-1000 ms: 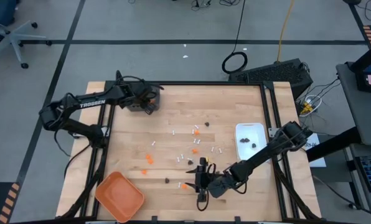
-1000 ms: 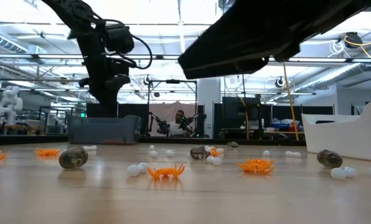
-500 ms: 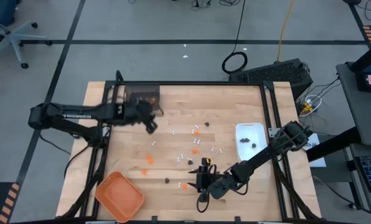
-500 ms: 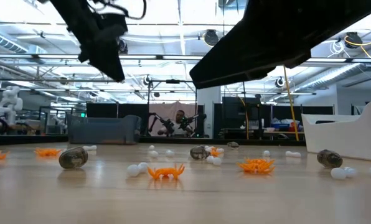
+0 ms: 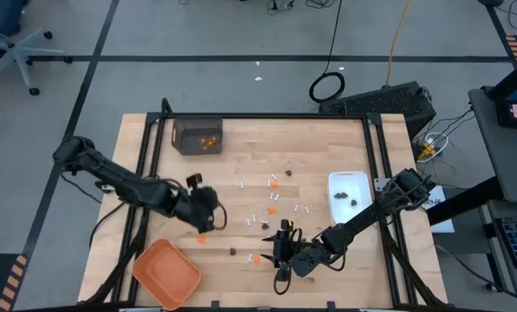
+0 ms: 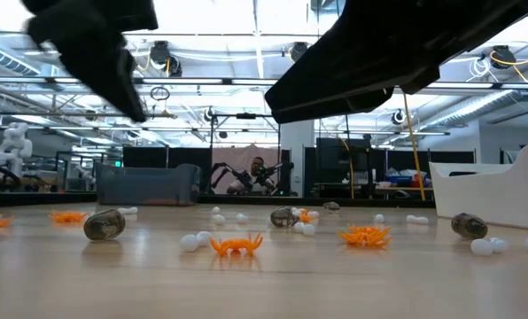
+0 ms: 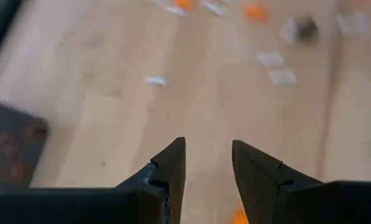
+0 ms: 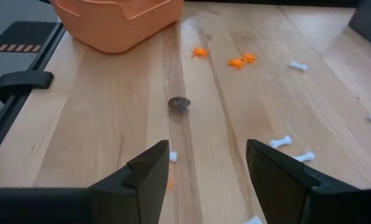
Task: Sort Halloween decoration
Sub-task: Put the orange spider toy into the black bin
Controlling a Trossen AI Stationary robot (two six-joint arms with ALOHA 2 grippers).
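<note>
The left hand [image 5: 199, 211] hung over the near-left part of the table [image 5: 328, 147], its fingers [image 7: 173, 158] parted with nothing between them. An orange bit [image 7: 238, 216] lay just under and beside its fingertips, so this hand was the nearer one to the orange pieces on that side. A second orange bit [image 5: 201, 238] lay just beyond it towards the orange tray [image 5: 166, 276].

The right hand [image 5: 281, 245] was low over the table's near edge, jaws half open and empty. It pointed towards the orange tray. Straight ahead of it, a little towards one finger, lay a dark brown bit [image 8: 179, 103], rounded, with no clear long axis. An orange bit [image 5: 255, 257] lay closer, just off its fingertips.

As far as the high view allowed a count, loose on the table were about five orange bits, three dark bits and roughly eleven white sticks [image 5: 273, 197]. These were spread between the two hands and beyond them. About three more dark bits sat in the white dish [image 5: 335, 180], well behind the right hand. A few orange bits sat in the dark bin [image 5: 182, 126], far behind the left hand. The orange tray looked empty.
</note>
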